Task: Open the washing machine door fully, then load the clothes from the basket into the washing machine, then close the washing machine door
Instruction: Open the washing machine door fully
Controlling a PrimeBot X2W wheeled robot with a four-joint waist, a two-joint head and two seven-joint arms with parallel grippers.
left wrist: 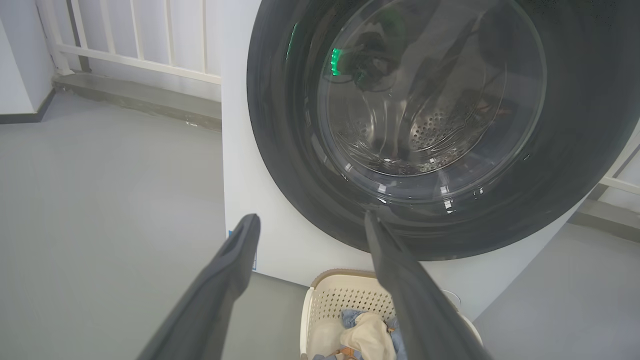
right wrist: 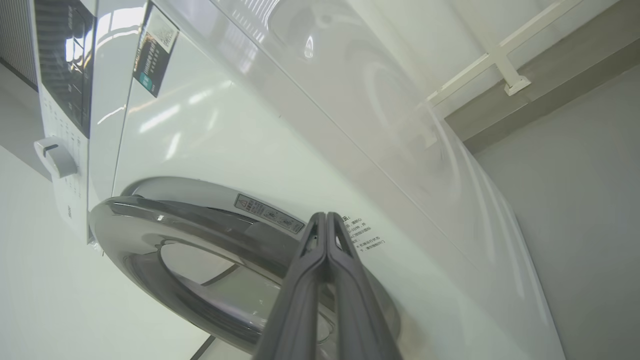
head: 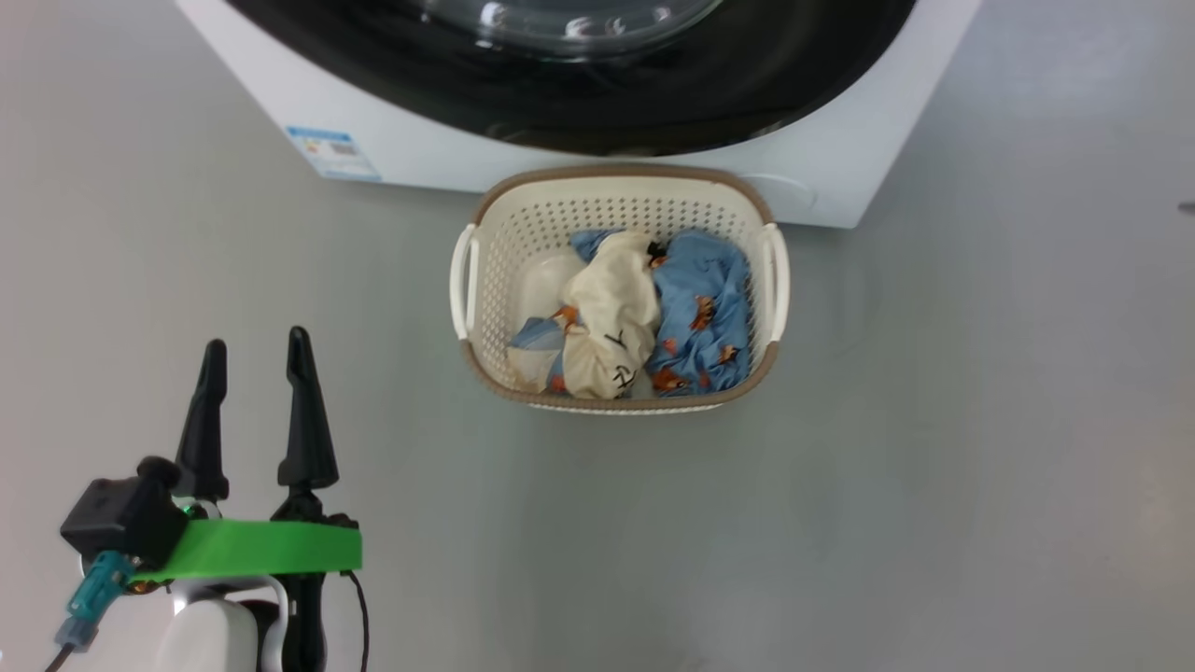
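My right gripper (right wrist: 326,216) has its fingers pressed together, empty, tips just at the glossy rim of the washing machine door (right wrist: 165,220), which looks ajar; my left gripper (head: 257,341) has its fingers apart, holding nothing. The door looks rigid and slick, so I'd hook behind the rim's edge, not the glass. The clothes (head: 653,317), soft and light, lie in the basket (head: 616,175) on the floor before it.

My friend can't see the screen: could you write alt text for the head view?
A cream basket holding blue printed and cream clothes sits on grey floor before a white washing machine with a black-rimmed door. The left gripper, fingers apart, shows at lower left.
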